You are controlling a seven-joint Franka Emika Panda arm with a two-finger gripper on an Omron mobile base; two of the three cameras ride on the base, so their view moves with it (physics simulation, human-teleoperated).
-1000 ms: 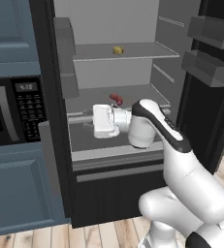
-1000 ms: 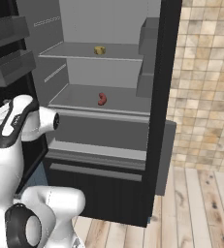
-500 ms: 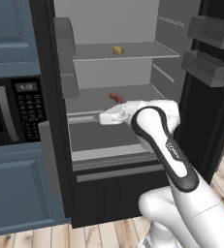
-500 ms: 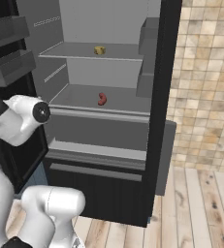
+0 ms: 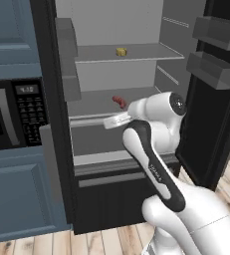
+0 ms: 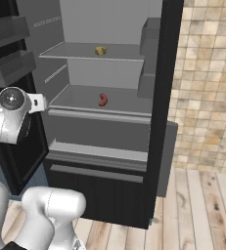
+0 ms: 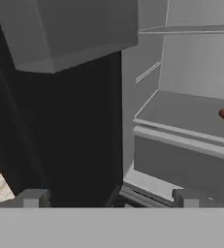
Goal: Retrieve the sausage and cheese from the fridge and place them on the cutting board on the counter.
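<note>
We list, nearest first, taking the fridge (image 5: 136,64) as our landmark. Item one: the claw (image 7: 108,196), its two tips spread wide apart with nothing between them, held just outside the fridge's open front at the height of the middle shelf; in the hand view it faces the inner side wall and the dark door edge, with the sausage at the far right margin of that view. In the left base view we see the white wrist and hand in front of the middle shelf, hiding part of it. Item two: the fridge itself, black, both upper doors swung open, grey door bins (image 5: 213,69) on the inner faces, a closed lower drawer (image 6: 100,185) beneath the shelves. Item three: the sausage (image 6: 102,99), reddish-brown and curved, lying on the fridge's middle shelf, near the centre and a little back from the front lip, apart from the claw. Item four: the cheese (image 6: 101,50), a small pale yellow lump, on the fridge's upper shelf, above the sausage and further in. Item five: a black built-in microwave (image 5: 9,117) set in blue cabinetry just beside the fridge in the left base view. Item six: a tan tiled wall (image 6: 207,83) on the fridge's other side in the right base view.
</note>
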